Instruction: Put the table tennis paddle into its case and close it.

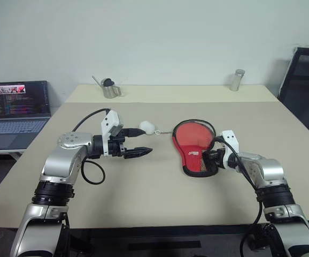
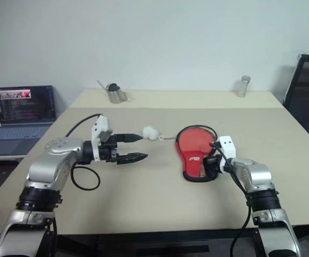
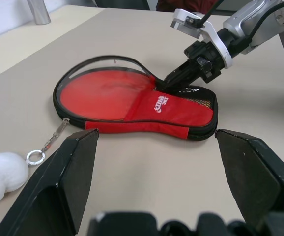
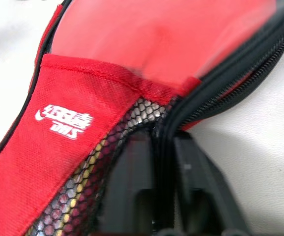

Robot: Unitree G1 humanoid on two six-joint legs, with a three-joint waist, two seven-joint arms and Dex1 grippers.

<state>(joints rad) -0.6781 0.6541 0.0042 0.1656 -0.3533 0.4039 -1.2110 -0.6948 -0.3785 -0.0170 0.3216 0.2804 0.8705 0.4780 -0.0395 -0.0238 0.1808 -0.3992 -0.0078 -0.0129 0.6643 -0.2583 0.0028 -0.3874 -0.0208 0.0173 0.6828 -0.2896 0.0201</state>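
Note:
The case [image 1: 189, 140] lies flat on the beige table [image 1: 154, 187], red side up, with its logo band and mesh pocket [image 3: 196, 101] toward my right arm. Its black zip edge [image 3: 132, 61] stands lifted in a loop along the round end. My right gripper [image 1: 212, 159] is shut on the zip edge beside the mesh pocket, fingers on either side of it [image 4: 164, 147]. The white pom-pom [image 1: 147, 127] lies on its ring and chain left of the case. Just left of the pom-pom my left gripper [image 1: 144, 141] hovers open and holds nothing. The table tennis paddle is in the case, showing through the clear window and the mesh.
A metal cup [image 1: 110, 88] stands at the table's far edge on the left and a metal cylinder [image 1: 237, 80] on the right. An open laptop [image 1: 18, 110] sits on a side surface to the left. A black chair [image 1: 304, 91] is at the right.

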